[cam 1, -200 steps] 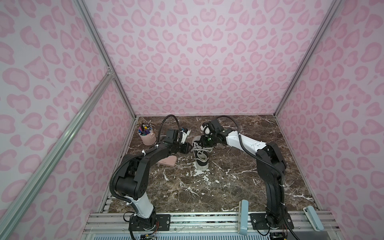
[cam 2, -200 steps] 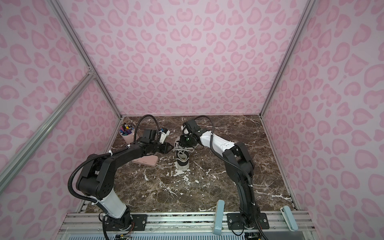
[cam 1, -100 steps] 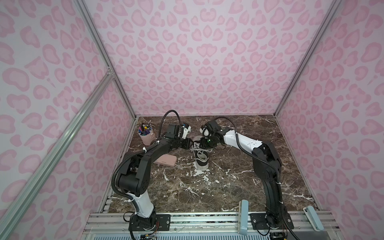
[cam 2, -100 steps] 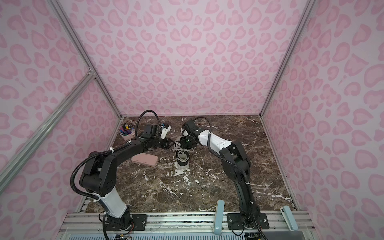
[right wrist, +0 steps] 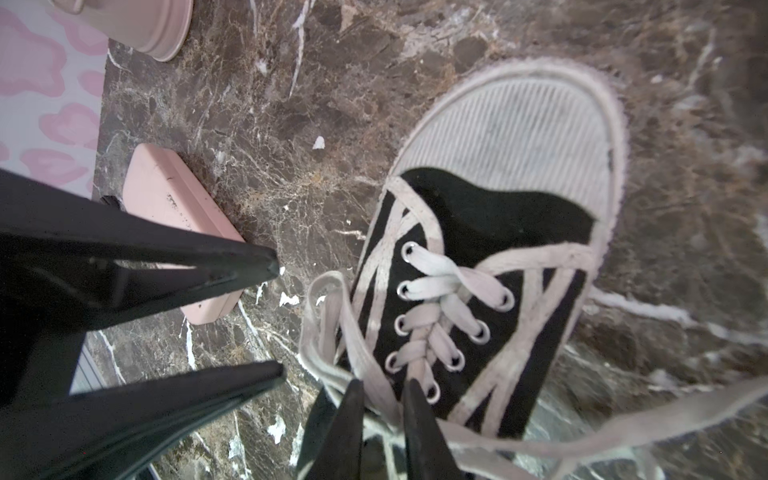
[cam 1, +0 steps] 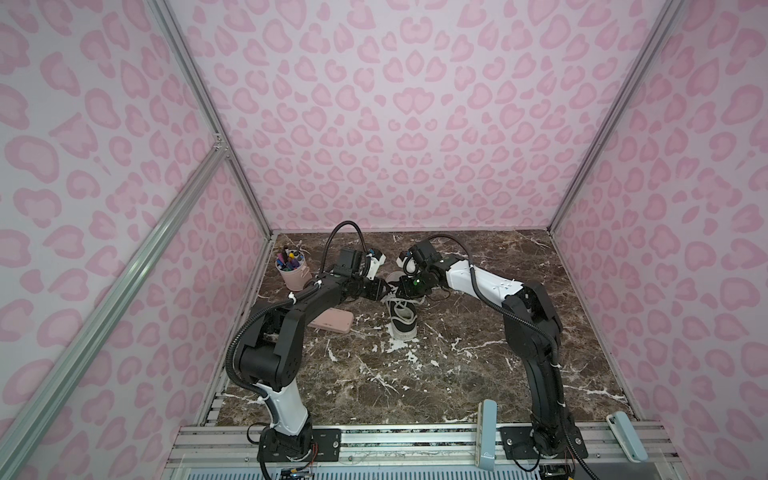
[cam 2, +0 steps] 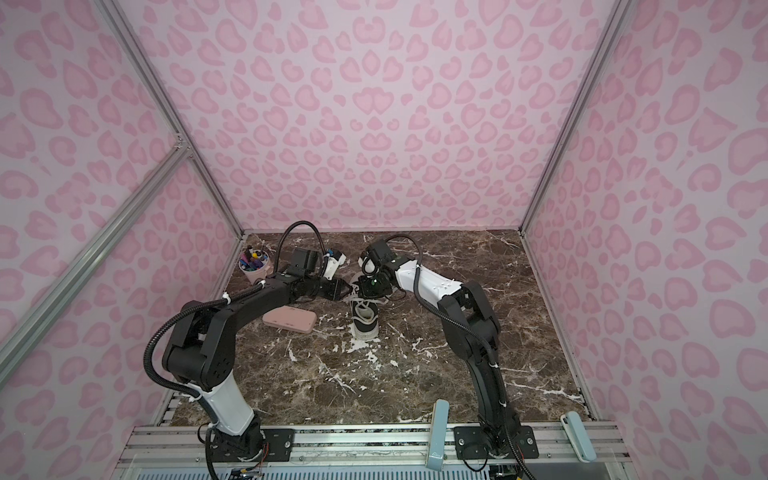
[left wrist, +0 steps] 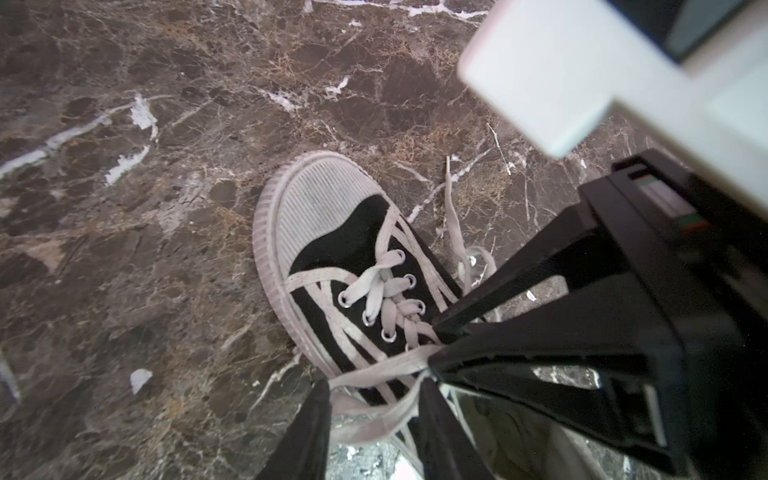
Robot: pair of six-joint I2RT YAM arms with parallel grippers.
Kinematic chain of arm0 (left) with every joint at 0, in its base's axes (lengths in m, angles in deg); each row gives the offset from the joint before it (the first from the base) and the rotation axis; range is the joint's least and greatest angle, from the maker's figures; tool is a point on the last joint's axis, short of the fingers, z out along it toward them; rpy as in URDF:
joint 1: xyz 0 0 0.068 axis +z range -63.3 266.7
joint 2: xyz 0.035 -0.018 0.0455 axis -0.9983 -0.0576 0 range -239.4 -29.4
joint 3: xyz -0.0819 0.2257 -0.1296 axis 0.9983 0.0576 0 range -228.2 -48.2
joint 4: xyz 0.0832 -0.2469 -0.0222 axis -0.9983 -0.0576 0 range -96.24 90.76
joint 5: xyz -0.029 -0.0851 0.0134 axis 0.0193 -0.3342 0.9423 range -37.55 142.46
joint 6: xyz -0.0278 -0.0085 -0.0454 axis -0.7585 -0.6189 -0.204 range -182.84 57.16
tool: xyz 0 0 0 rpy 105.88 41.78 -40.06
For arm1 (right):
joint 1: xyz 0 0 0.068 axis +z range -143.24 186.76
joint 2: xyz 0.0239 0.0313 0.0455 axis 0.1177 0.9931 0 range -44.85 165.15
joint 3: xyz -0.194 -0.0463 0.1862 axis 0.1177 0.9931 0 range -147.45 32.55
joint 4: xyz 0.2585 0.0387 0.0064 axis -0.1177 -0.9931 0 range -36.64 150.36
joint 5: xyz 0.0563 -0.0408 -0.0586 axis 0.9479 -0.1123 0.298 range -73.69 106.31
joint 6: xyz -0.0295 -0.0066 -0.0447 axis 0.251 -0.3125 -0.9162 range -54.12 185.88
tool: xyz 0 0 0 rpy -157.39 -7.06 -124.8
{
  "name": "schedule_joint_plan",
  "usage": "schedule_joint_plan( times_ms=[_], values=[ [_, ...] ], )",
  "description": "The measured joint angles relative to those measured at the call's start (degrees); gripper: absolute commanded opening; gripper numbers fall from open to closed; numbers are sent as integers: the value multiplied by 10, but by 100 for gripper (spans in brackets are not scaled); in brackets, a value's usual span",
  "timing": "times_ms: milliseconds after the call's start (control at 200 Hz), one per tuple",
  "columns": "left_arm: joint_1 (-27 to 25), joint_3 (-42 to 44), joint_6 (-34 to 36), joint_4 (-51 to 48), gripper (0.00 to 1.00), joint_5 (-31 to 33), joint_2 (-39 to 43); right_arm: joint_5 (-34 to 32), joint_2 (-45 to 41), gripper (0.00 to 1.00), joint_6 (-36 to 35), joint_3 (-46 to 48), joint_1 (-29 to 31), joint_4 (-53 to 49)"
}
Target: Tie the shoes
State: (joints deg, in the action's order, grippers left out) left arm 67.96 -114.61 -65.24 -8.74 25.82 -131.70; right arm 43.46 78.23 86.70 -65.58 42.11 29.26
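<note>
Black canvas sneaker (cam 1: 401,320) is sitting sole-down on the marble tabletop (cam 1: 415,374), centre of both top views, toe pointing toward the top of the frame. Pink case (cam 1: 330,322) is lying apart to its left, and pen cup (cam 1: 293,272) is standing farther up-left. Both arms are converging over the shoe's laces. Right pincer (right wrist: 383,388) is pinching a strand of the white laces (left wrist: 374,286), its fingers almost together with the strand between them, at the lower centre of the right wrist view. Left pincer (right wrist: 278,315) is standing apart. A slack lace span is crossing its gap, apparently unclamped. Laces are running through the eyelets, but no knot or bow is showing, and one free end is trailing on the tabletop. Judgement: the task is sitting at an early stage, with strands being gathered. Crossing, looping and cinching are all left.
</note>
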Motion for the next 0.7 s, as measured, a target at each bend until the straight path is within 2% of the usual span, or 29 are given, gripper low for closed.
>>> schedule_joint_plan(
  times_ms=[400,700],
  values=[
    [-18,6,10,-12,39,1,-11,-18,-5,26,-5,8,-1,-12],
    [-24,-12,15,-23,41,7,-17,-29,-57,27,-4,40,-8,-13]
  ],
)
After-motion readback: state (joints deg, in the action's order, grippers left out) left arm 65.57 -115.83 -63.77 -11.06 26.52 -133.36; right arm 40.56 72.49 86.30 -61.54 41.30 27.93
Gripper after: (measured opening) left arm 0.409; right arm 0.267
